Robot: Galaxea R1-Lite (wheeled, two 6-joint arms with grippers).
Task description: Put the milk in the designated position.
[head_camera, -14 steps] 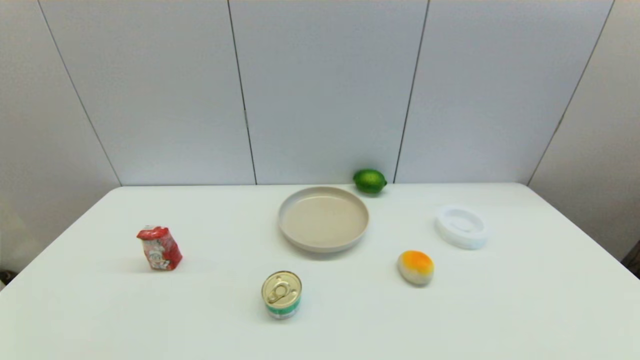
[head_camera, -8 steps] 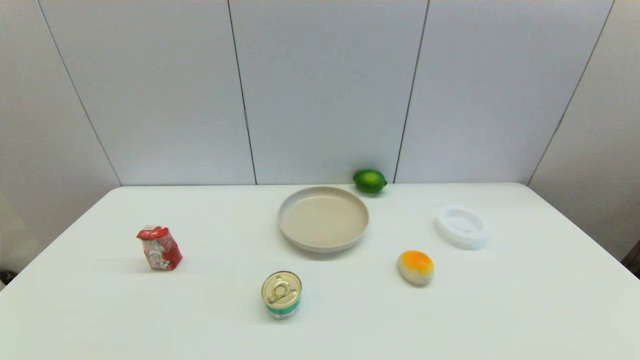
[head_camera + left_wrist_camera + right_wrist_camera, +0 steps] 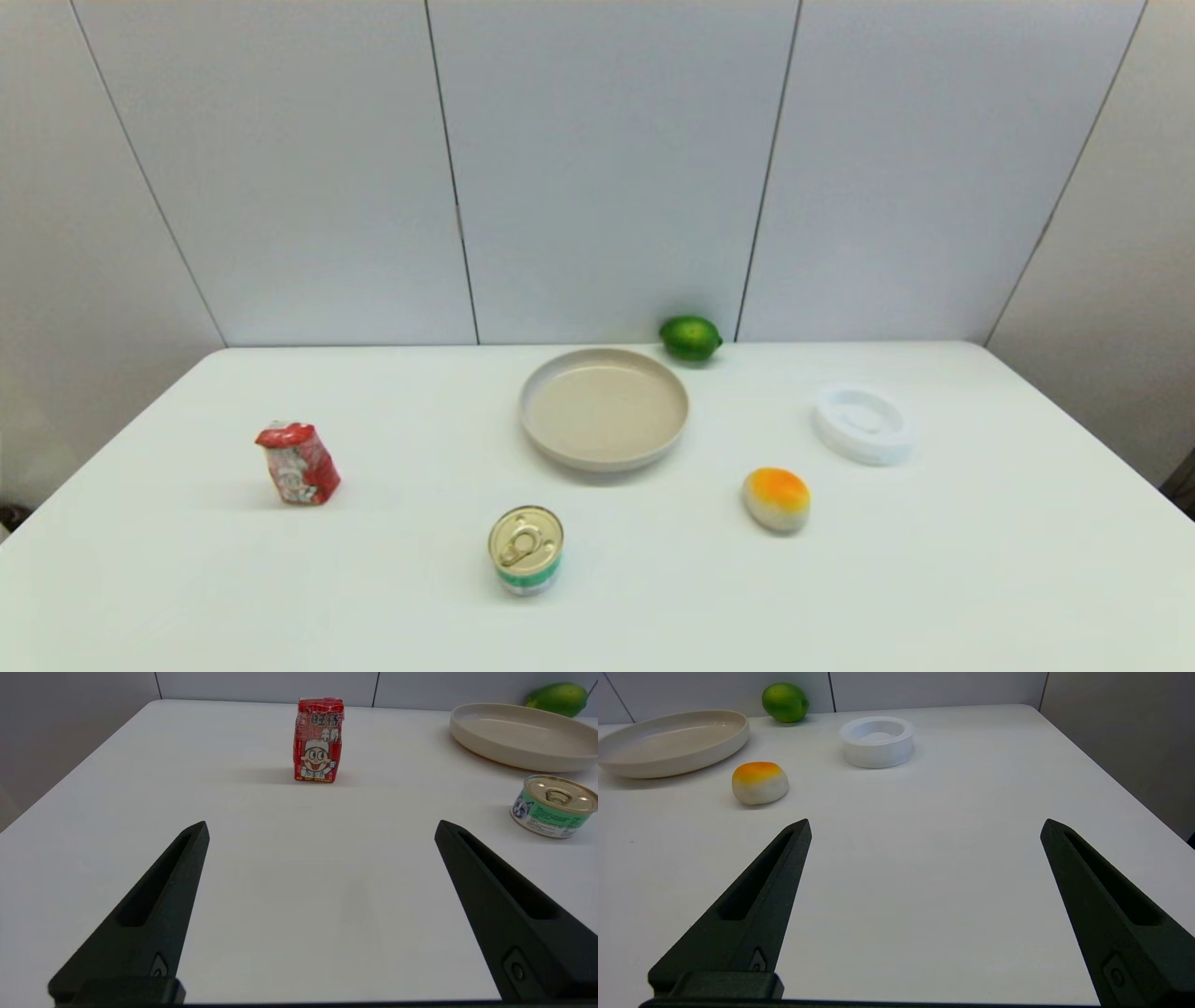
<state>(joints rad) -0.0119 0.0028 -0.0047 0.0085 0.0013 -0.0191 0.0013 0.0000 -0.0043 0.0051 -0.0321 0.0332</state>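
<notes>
The milk (image 3: 298,464) is standing upright on the left part of the table (image 3: 653,597), well apart from the beige plate (image 3: 604,408) and the tin can (image 3: 526,549). The left gripper (image 3: 322,833) is hovering low over the table, facing the milk from a distance, its fingers (image 3: 154,914) spreading wide and holding nothing. The right gripper (image 3: 924,828) is hanging over the table's right side, near the orange-topped bun (image 3: 760,782) and white ring dish (image 3: 877,741), its fingers also gaping wide and gripping nothing.

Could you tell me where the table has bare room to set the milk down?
Bare table runs along the near edge, in front of the milk, tin can and orange-topped object. Another free patch lies between milk and plate. It is tighter around the plate, lime and white ring.
</notes>
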